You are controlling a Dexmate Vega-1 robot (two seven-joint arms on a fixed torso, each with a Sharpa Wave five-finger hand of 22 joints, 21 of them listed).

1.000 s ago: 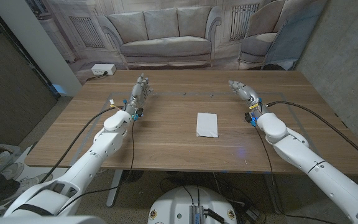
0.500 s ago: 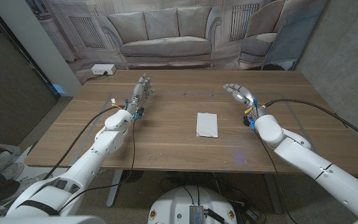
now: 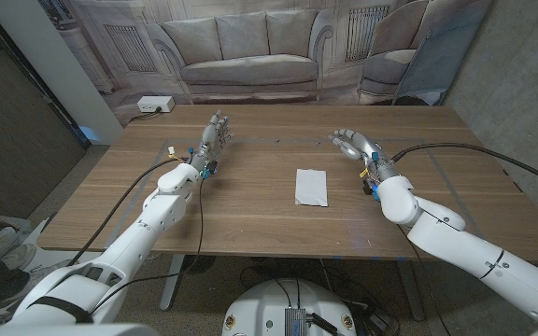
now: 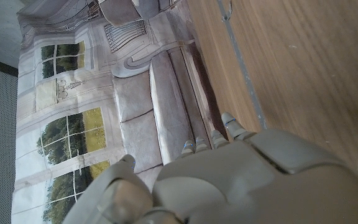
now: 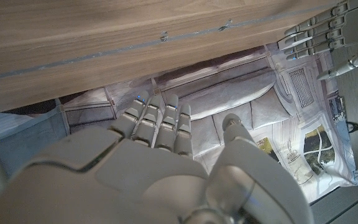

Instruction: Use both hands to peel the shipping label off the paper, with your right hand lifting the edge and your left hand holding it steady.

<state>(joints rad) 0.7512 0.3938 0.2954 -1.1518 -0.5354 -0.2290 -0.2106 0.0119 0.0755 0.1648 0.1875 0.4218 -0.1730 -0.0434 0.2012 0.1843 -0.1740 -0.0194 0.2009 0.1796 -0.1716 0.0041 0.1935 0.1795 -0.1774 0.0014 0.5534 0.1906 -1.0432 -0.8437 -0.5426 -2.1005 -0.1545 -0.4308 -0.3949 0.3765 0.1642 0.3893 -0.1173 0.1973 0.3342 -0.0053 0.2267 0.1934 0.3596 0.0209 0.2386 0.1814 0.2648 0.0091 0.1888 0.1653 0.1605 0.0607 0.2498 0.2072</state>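
White and rectangular, the sheet of paper [image 3: 311, 187] lies flat near the middle of my wooden bench [image 3: 250, 210] in the head view, its long sides running away from me. It looks plain from here; I cannot make out the shipping label as a thing apart from the paper, nor any lifted edge or corner. Bare wood surrounds it on every side. My left hand [image 3: 213, 136] is over the far left part of the bench, fingers straight and close together, pointing away from me, holding nothing and well apart from the paper. My right hand [image 3: 351, 143] hangs over the far right part, fingers loosely spread and a little curled, empty, also apart from the paper and nearer to it than the left. A white power strip [image 3: 154, 105] lies on the bench at its far left corner, before a backdrop [image 3: 250, 47] printed with a sofa.

In the left wrist view, the palm side of my left hand [image 4: 241, 180] shows with its fingertips [image 4: 229, 124] extended side by side past the bench's far edge, a thin pale line on the wood [image 4: 244, 68] running along that edge.

In the right wrist view, my right hand [image 5: 148, 162] shows its fingers together and thumb held apart, gripping nothing, the bench edge beyond. My left hand's fingertips [image 5: 312, 37] show at the corner.
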